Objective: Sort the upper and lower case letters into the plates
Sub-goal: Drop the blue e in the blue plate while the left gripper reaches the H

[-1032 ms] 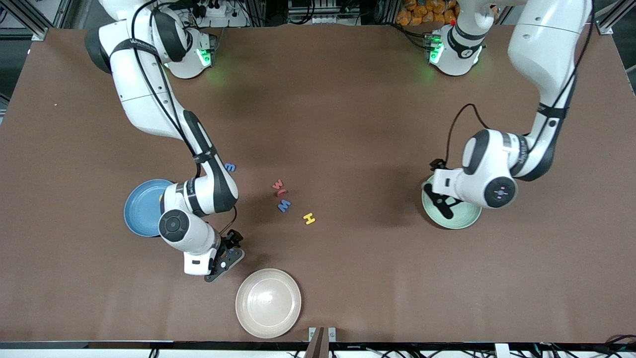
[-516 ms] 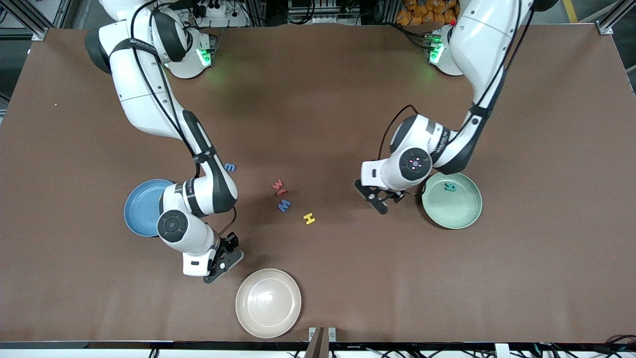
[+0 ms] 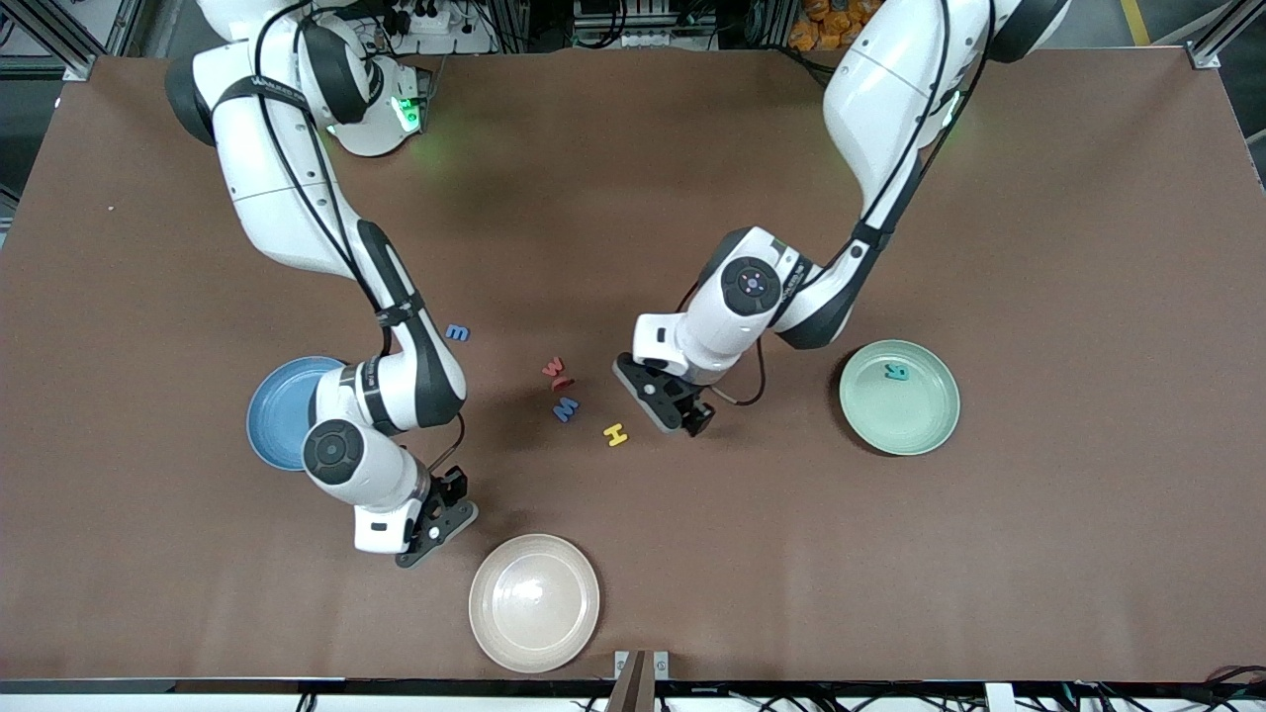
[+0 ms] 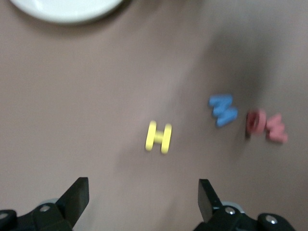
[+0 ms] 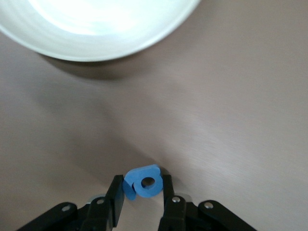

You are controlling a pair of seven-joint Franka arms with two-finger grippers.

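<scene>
Front view: cream plate (image 3: pixel 534 603) as landmark. Right gripper (image 3: pixel 433 522) just beside it, toward the right arm's end. Yellow H (image 3: pixel 615 434), blue M (image 3: pixel 565 407), red letters (image 3: pixel 556 374) lie farther from the camera; left gripper (image 3: pixel 671 400) over the table beside the H. Green plate (image 3: pixel 915 430) holds a teal letter (image 3: pixel 896 372); blue plate (image 3: pixel 275 423).

Left wrist view: fingers (image 4: pixel 76 198) spread wide, empty.

Right wrist view: fingers (image 5: pixel 115 199) clamp a blue letter (image 5: pixel 143 181) near the cream plate.
</scene>
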